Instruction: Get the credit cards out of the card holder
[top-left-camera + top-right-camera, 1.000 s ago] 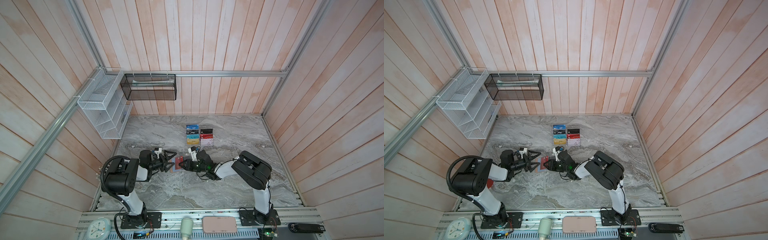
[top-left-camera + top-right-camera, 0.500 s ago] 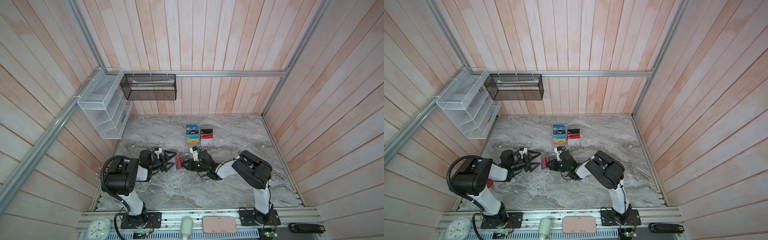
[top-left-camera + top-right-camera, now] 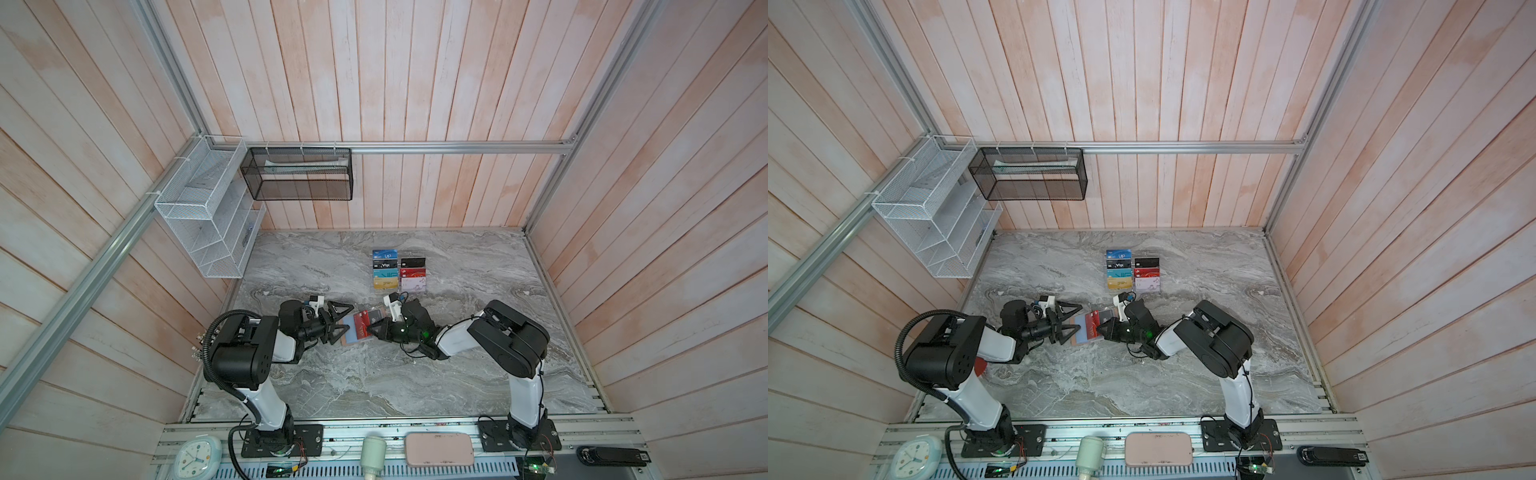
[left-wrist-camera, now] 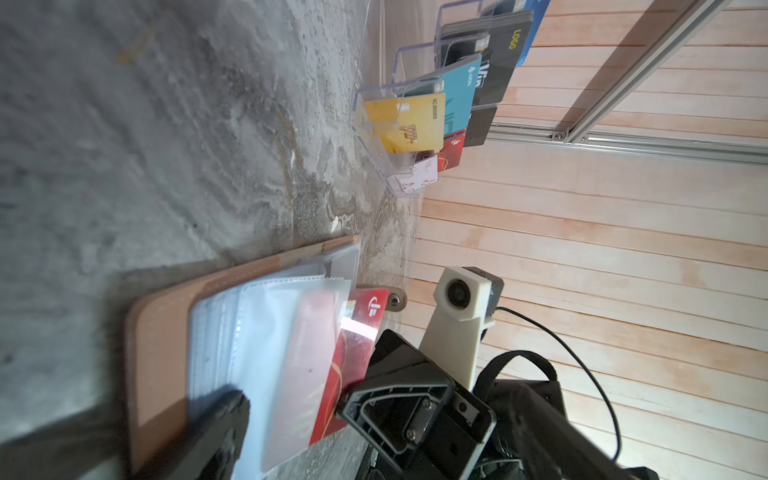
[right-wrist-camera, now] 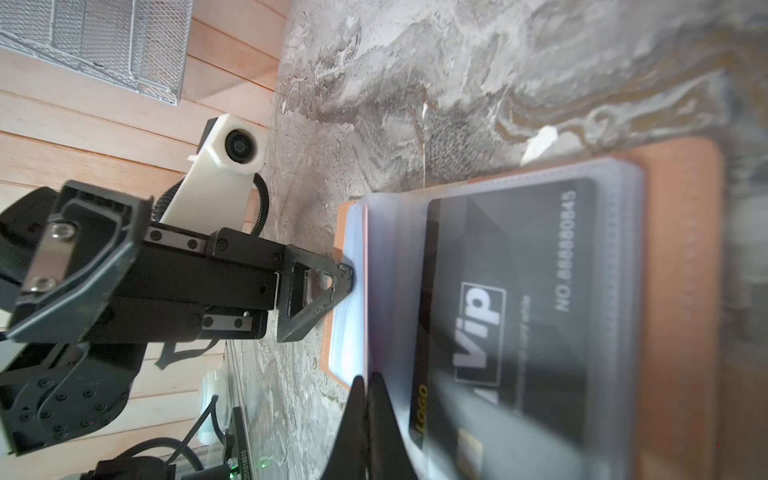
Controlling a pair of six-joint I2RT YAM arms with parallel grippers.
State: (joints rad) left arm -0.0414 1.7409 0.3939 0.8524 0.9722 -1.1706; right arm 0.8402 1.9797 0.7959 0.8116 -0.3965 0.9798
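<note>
One open card holder [image 4: 162, 332] holding two: black card [image 5: 519, 291] reading "Vip", "LOGO"; dark red card [image 4: 353, 357] pinched by right hand [image 5: 367, 380] at three o'clock; left hand [image 3: 348, 318] released.

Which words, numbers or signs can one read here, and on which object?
"Vip", "LOGO": black card in the card holder.
"NO." plus digits, blurred: same card.
"LOGO": dark card in the clear rack.
"Vip": rack's second card, in a top view.
White emblem, wordless: red card.
Other print: too small.
</note>
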